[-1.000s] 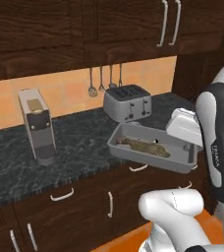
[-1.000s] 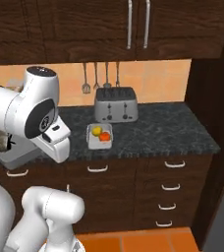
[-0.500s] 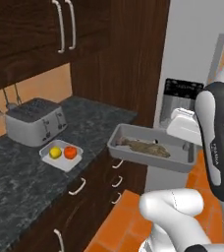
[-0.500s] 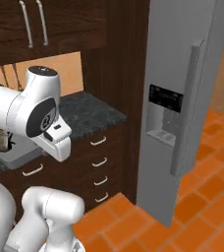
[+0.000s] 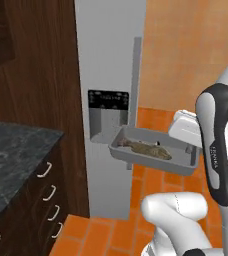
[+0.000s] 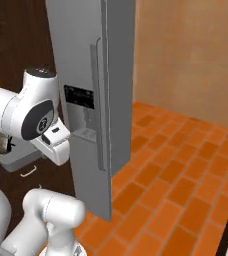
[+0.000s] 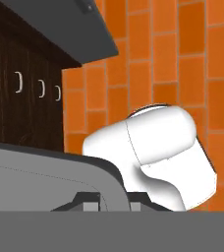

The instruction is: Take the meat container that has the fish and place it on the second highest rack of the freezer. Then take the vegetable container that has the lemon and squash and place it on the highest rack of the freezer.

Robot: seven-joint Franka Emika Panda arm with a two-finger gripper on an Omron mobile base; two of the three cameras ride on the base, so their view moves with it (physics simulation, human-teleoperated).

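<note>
The gripper [image 7: 113, 199] is staying clamped on the rim of the grey meat container [image 5: 153, 159]; the fish [image 5: 145, 149] is lying inside, before the open freezer [image 5: 111, 75].

Meat container [image 5: 151, 159]: smooth matt grey, metal-like. Fish [image 5: 147, 149]: mottled olive-brown skin, dull. Freezer [image 5: 108, 65]: smooth satin grey casing, with a glossy black dispenser panel [image 5: 108, 99]. Cabinets [image 5: 36, 75]: dark wood with visible grain. Counter [image 5: 13, 150]: speckled dark stone, possibly polished. Floor [image 6: 186, 190]: matt orange tile.
</note>
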